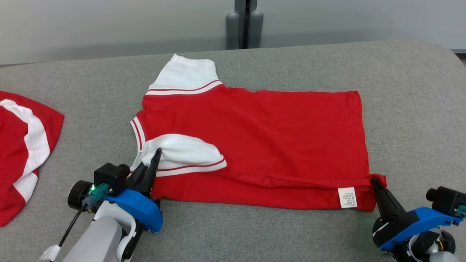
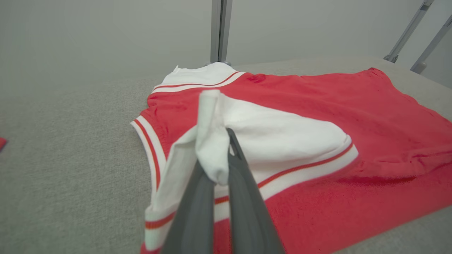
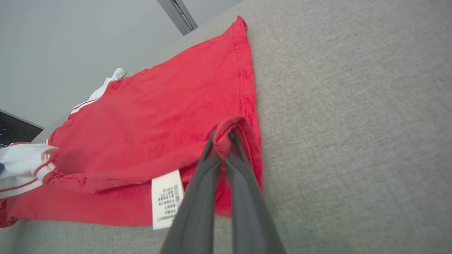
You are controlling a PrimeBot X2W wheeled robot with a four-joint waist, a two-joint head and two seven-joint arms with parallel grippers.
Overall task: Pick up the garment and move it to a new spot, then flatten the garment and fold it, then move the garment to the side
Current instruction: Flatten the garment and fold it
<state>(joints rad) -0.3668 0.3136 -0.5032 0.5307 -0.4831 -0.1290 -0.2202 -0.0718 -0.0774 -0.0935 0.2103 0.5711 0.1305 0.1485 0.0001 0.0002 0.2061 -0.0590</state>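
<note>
The garment (image 1: 262, 138) is a red shirt with white, red-striped sleeves, spread on the grey table with its near long edge folded over. My left gripper (image 1: 154, 154) is shut on the white near sleeve (image 2: 212, 141), which bunches up between its fingers. At the lower right, my right gripper (image 1: 375, 180) is shut on the red hem corner (image 3: 226, 135) beside a white care label (image 3: 166, 199). The far white sleeve (image 1: 185, 78) lies flat at the back left.
A second red and white garment (image 1: 22, 153) lies at the table's left edge. Grey posts (image 1: 244, 25) stand behind the table's (image 1: 415, 109) far edge, against a pale wall. Bare grey cloth surface stretches right of and in front of the shirt.
</note>
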